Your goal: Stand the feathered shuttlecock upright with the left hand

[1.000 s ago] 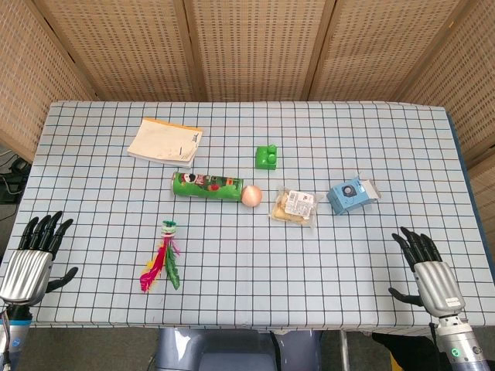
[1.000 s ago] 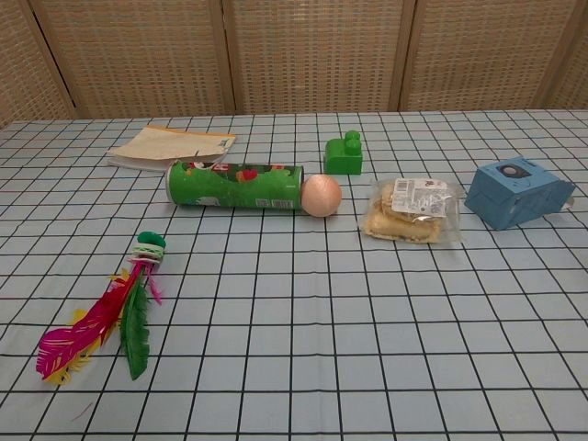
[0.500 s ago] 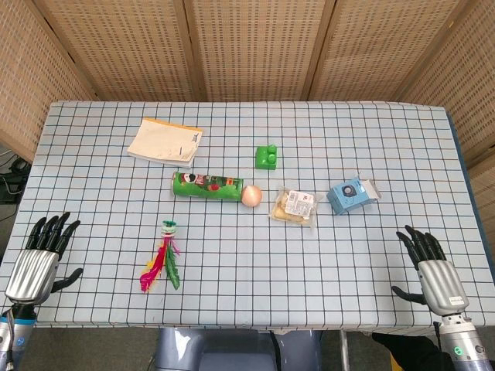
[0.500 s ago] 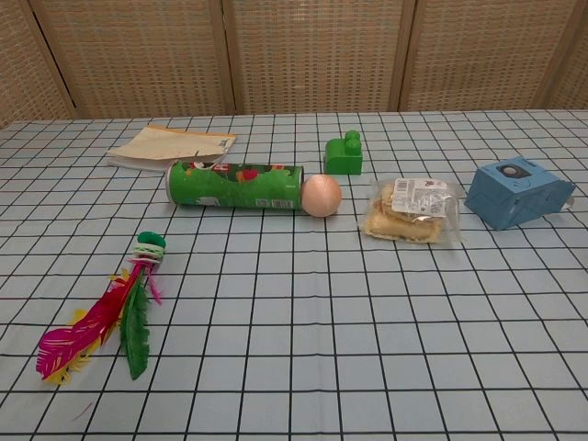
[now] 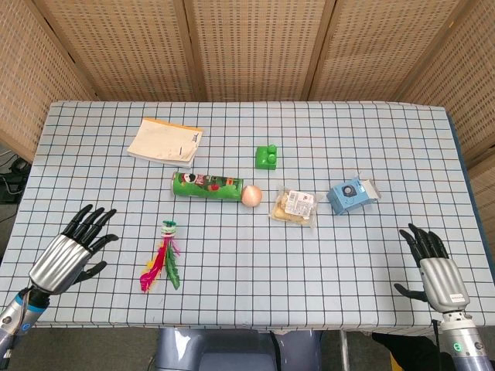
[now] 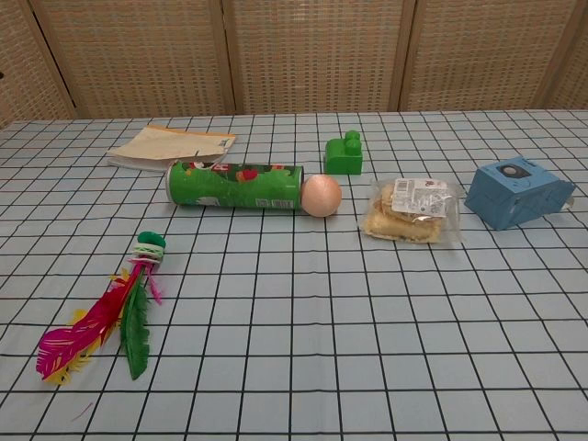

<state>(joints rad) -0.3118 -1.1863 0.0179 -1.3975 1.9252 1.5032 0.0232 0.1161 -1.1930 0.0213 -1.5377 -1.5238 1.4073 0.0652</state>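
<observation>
The feathered shuttlecock (image 5: pixel 161 262) lies flat on the checked tablecloth, its green base away from me and its pink and green feathers toward the front edge; the chest view shows the shuttlecock (image 6: pixel 115 310) at lower left. My left hand (image 5: pixel 68 253) hovers open over the front left of the table, some way left of the feathers, fingers spread and holding nothing. My right hand (image 5: pixel 431 267) is open at the front right edge, far from the shuttlecock. Neither hand appears in the chest view.
A green tube (image 5: pixel 207 185) lies on its side with a peach ball (image 5: pixel 251 195) at its end. Behind it sit a booklet (image 5: pixel 165 141) and a green block (image 5: pixel 267 157). A snack packet (image 5: pixel 295 205) and a blue box (image 5: pixel 352 195) lie to the right.
My left hand has moved in from the table's left edge toward the shuttlecock and a little forward. The right hand has shifted slightly to the right. The objects have not moved.
</observation>
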